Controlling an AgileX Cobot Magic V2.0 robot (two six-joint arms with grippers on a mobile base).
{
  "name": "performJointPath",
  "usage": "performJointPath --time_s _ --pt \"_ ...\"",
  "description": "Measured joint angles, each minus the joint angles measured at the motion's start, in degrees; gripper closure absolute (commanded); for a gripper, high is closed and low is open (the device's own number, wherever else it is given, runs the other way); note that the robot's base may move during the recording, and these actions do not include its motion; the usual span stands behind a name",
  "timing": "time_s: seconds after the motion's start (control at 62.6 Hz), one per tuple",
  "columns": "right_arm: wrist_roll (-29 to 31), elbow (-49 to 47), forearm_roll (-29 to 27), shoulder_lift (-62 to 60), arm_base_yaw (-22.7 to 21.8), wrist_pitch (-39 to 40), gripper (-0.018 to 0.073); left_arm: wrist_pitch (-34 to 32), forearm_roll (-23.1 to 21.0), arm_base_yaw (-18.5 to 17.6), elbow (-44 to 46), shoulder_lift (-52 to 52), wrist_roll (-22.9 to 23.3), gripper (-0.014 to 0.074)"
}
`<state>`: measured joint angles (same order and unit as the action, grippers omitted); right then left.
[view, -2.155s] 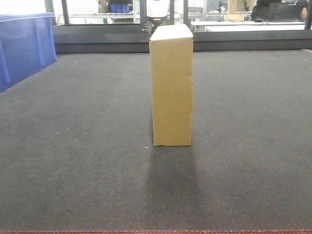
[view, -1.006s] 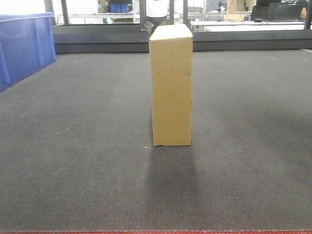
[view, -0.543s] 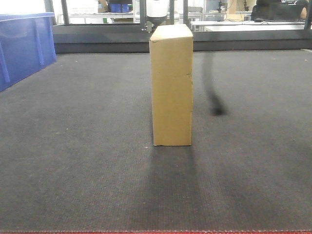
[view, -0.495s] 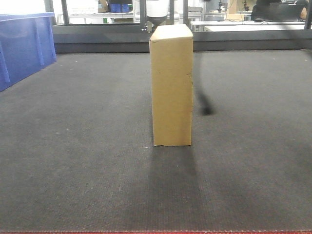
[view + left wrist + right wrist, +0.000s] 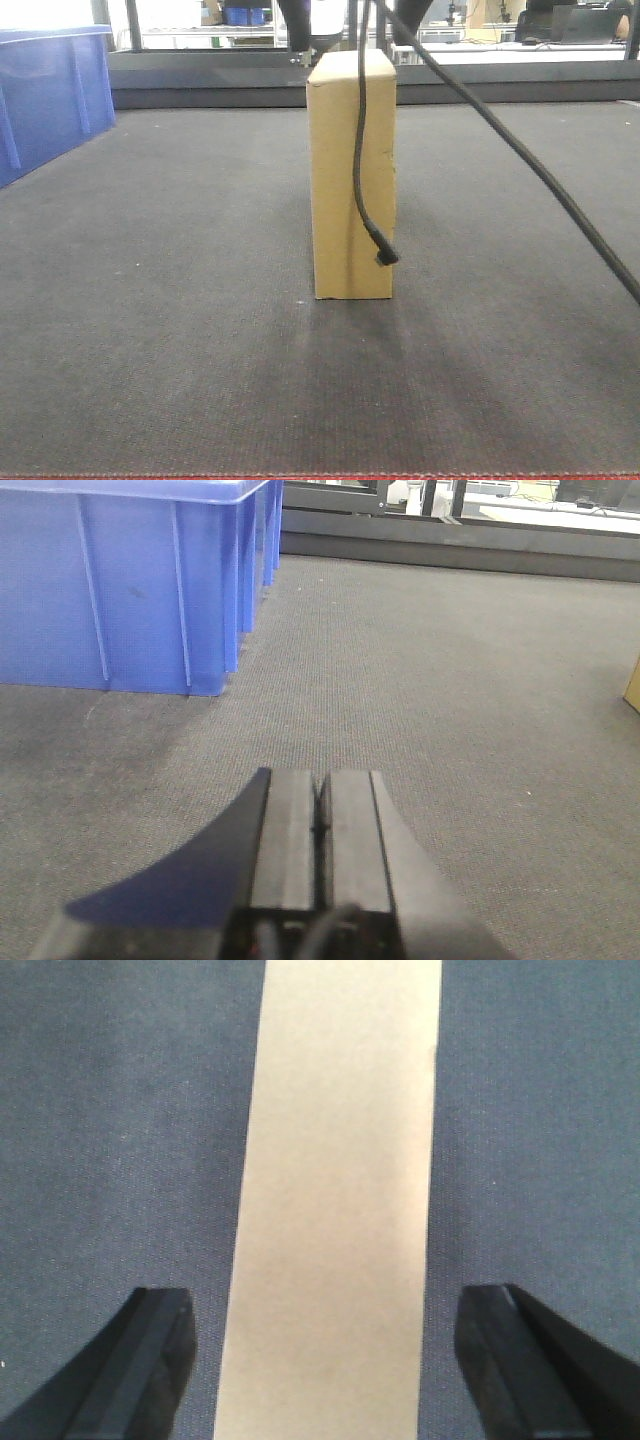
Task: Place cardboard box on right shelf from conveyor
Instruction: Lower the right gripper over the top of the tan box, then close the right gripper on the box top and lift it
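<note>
Now the open right hand hangs over the box

The box stands up tall on the belt, about in the middle. It is thin and plain, made of cardboard. I think it is light and stiff, but its big sides may bend in if they are squeezed too hard. The cardboard looks dry, not slippery. Because the box is tall and thin, I think a bump from the side could tip it over.

The right hand is open wide and looks straight down on the top of the box. One finger is out on each side, and neither touches the cardboard. The best place to hold it looks like the two big flat sides, near the top, with the box in the middle of the hand.

The left hand is shut with nothing in it. It sits low over the belt, well away from the box. Only a corner of the box shows at the right edge of its view. A blue bin is ahead on its left.

Around the box is lots of open belt. The bin is far off at the left. A black cable hangs in front of the box, and its end is near the lower right edge. It might snag. A thin red edge marks the front of the belt. The shelf is not in any view, so I cannot tell how much room is there.
</note>
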<state>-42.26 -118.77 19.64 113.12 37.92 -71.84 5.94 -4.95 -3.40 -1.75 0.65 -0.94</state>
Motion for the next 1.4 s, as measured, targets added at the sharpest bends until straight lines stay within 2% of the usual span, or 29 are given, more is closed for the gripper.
performJointPath --time_s 0.319,0.575,1.229,1.309,1.405 --pt "0.0 1.34 0.3 0.0 -1.75 1.6 -0.0066 0.0 0.0 0.0 0.0 0.0 0.0 0.0715" --pt "0.0 2.8 -2.25 0.0 -1.75 5.79 -0.0066 0.0 0.0 0.0 0.0 0.0 0.0 0.0715" --pt "0.0 2.8 -2.35 4.35 -1.75 3.85 -0.0066 0.0 0.0 0.0 0.0 0.0 0.0 0.0715" --pt "0.0 3.09 -2.6 5.31 -1.75 3.79 -0.0046 0.0 0.0 0.0 0.0 0.0 0.0 0.0715" --pt "0.0 3.23 -3.02 5.58 -1.75 3.7 0.0102 0.0 0.0 0.0 0.0 0.0 0.0 0.0715"
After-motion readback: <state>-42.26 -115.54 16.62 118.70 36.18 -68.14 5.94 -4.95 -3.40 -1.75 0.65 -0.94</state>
